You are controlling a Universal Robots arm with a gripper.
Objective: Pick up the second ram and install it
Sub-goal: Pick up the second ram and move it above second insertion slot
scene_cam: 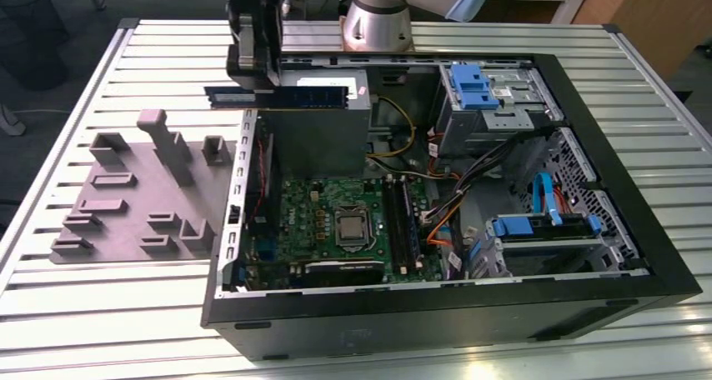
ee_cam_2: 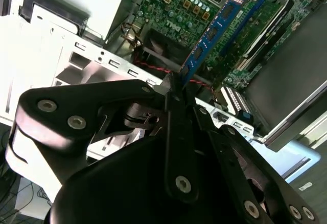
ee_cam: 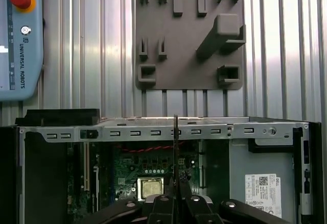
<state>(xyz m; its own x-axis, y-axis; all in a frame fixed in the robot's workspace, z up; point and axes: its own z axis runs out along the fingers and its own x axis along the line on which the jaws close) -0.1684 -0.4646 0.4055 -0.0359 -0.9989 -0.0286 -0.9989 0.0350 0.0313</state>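
Observation:
My gripper (scene_cam: pixel 256 88) hangs above the back left edge of the open computer case (scene_cam: pixel 445 313), shut on the second ram (scene_cam: pixel 312 97). The ram is a thin blue stick held level, sticking out past both sides of the fingers. In the second wrist view the ram (ee_cam_2: pixel 214 35) runs out from the closed black fingers (ee_cam_2: pixel 176 93) over the green motherboard (ee_cam_2: pixel 173 9). It appears edge-on as a thin dark line (ee_cam: pixel 175 147) in the first wrist view, above the gripper (ee_cam: pixel 175 201). The long black memory slots (scene_cam: pixel 401 226) lie on the motherboard (scene_cam: pixel 323 217), well below and toward the exterior view's right.
A grey plastic tray (scene_cam: pixel 139 192) with raised blocks lies on the slatted table at the exterior view's left of the case. Inside the case are a grey power supply (scene_cam: pixel 317 130), cables and blue drive brackets (scene_cam: pixel 478 84). A pendant with a red button (ee_cam: pixel 20 40) lies on the table.

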